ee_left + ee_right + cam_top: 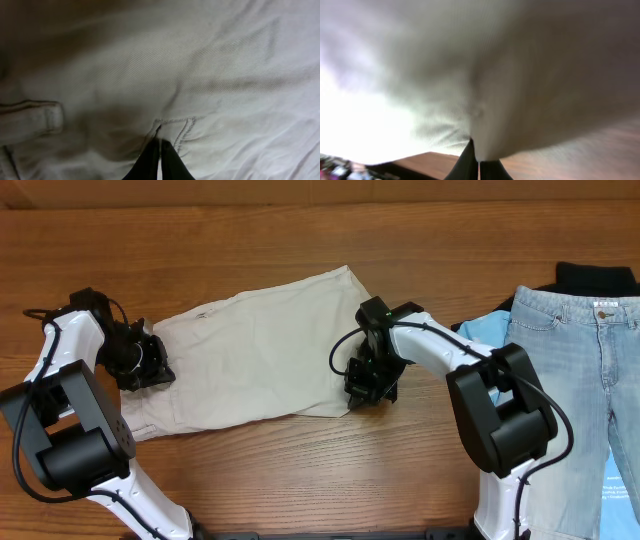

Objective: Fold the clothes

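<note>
Overhead, the beige trousers (260,345) lie spread on the desk (300,480), with the left pincer (150,365) at their left end and the right pincer (368,385) at the lower right corner. At the left wrist, the dark fingers (150,162) are pressed together, pinching cloth beside a stitched seam. At the right wrist, the fingers (466,162) likewise nip the cloth's edge, with wood showing below.

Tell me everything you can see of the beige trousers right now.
The pale beige short-legged trousers look like cotton twill, lying mostly flat, lightly wrinkled, slanting across the brown wooden table. A belt loop and stitched seams show in the left wrist view. The left end effector pinches one end; the right end effector pinches the opposite lower corner.
</note>
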Tool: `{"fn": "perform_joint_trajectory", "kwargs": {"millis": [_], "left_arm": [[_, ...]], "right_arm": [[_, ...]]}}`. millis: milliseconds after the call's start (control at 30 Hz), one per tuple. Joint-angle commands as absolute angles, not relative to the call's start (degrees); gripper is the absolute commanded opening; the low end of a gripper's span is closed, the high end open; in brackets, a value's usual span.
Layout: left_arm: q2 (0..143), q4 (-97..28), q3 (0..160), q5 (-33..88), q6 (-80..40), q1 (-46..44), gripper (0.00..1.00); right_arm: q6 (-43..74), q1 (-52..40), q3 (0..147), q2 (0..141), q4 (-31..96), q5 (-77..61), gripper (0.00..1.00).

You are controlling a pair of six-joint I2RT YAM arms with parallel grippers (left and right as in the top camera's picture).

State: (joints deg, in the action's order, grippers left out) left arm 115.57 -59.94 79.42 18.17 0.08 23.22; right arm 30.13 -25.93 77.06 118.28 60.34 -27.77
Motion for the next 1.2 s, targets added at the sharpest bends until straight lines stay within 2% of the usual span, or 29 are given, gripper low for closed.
{"fn": "perform_joint_trajectory", "kwargs": {"millis": [0,200,267,333,367,433,467,567,633,667,700,867,1000,1167], "left_arm": [[116.14,-59.53,78.91,17.58,-0.43,23.07,0.08],[116.14,-59.11,78.91,17.56,-0.43,23.09,0.13],[116.14,-59.07,78.91,17.61,-0.43,23.11,0.18],[116.14,-59.16,79.11,17.74,-0.43,23.11,0.2],[116.14,-59.79,79.66,17.91,-0.36,23.11,0.21],[116.11,-61.93,81.54,18.28,-0.16,23.22,0.24],[116.11,-63.26,82.76,18.28,-0.14,23.22,0.25],[116.11,-68.95,88.51,19.68,0.27,23.22,0.24],[116.11,-71.48,91.59,22.33,1.13,23.16,0.22],[116.11,-72.18,92.64,24.29,1.74,22.87,0.16],[116.11,-72.23,92.99,25.91,1.69,22.55,0.05],[116.14,-71.0,90.83,27.77,3.36,17.74,0.04],[116.14,-64.66,85.82,28.53,4.16,10.79,0.04],[116.14,-51.59,77.71,23.97,1.96,2.81,0.04]], "right_arm": [[28.05,-25.63,76.62,111.85,61.98,-20.36,0.04],[28.05,-25.63,76.62,109.51,67.2,-11.92,0.04],[28.05,-25.63,76.6,109.51,67.77,-11.64,0.19],[28.01,-25.63,76.62,109.51,68.23,-11.6,0.46],[27.99,-25.45,76.62,109.51,68.31,-11.62,0.55],[26.28,-24.75,76.97,109.36,68.25,-11.6,0.53],[25.1,-24.36,77.52,109.36,68.16,-11.62,0.49],[19.59,-22.37,81.12,109.34,66.39,-12.82,0.28],[14.81,-21.47,82.65,109.34,63.37,-16.91,0.23],[11.99,-21.08,83.0,109.34,60.58,-20.88,0.22],[9.39,-20.78,82.96,109.34,57.58,-25.36,0.22],[9.45,-20.95,80.62,111.61,44.8,-37.3,0.22],[14.28,-21.23,80.05,116.2,39.97,-36.97,0.2],[22.04,-16.56,80.07,119.02,36.6,-33.69,0.17]]}}
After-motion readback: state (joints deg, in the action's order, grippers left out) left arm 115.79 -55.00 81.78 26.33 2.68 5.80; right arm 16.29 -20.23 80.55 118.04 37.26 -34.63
